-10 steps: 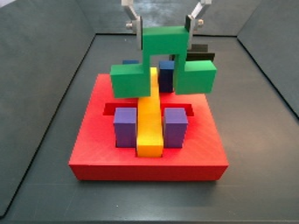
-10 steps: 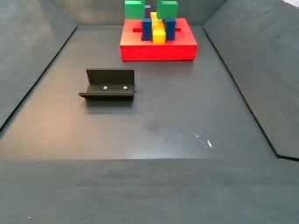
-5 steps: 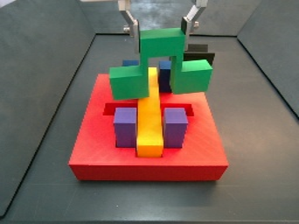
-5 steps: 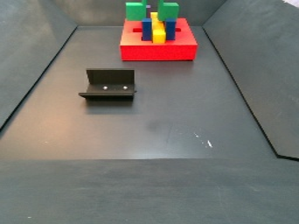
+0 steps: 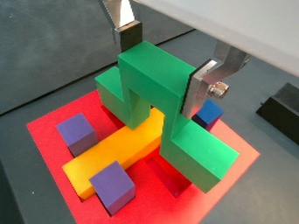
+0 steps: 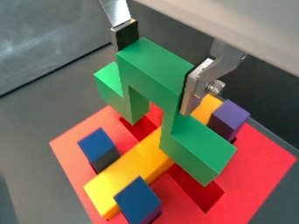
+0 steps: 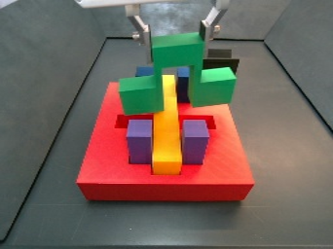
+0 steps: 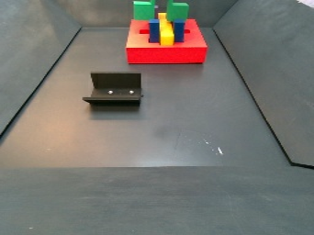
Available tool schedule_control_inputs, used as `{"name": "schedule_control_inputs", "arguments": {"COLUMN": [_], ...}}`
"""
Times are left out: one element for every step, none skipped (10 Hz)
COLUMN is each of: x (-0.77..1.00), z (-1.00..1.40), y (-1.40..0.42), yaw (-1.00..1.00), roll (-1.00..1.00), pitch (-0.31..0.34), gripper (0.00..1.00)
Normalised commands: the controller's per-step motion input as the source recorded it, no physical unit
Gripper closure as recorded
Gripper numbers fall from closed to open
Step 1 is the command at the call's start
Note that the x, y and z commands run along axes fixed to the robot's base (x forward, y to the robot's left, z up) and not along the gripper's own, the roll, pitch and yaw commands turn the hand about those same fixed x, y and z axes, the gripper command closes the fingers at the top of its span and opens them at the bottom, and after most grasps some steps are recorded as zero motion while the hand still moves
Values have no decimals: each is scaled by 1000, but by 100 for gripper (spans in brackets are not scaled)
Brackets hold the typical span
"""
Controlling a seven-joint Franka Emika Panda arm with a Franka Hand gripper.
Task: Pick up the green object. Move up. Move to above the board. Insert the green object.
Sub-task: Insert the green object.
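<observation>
Bright green, the green object [image 5: 158, 105] is being held by its top bar between the silver fingers [image 5: 208, 87] of the gripper [image 5: 163, 59], which is closed on the bar from both sides. In a side view the green object [image 7: 177, 75] is being carried over the far part of the board [image 7: 163, 175], with its two legs pointing down on either side of the yellow bar [image 7: 166, 126]. The legs are being shown in both wrist views well above the red surface; they are not yet entering the recesses. The purple blocks [image 7: 139, 138] near the middle of the board and the black block [image 7: 223, 61] behind it are being left clear. The step in hand is judged to be the insertion. Shifting and turning the piece to line both legs up with their slots is called for next, then a straight descent, and release only once the piece is seated.
</observation>
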Motion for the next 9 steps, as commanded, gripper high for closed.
{"name": "schedule_control_inputs", "arguments": {"x": [-31,-146,-443,-306,-189,-83,0,303,271], "z": [-34,0,-69,-9,0,0,-57,-86,-77], "y": [17,71,0,0,6,0,0,-29,0], "yaw": [-46,0,0,0,3,11,17,0,0], "roll": [14,-37,-99,-84,-79,-37,0,0,-27], "pitch": [0,-41,-176,-134,-101,-59,-37,-20,-31], "gripper": [100,100,100,100,100,100,100,100,100]}}
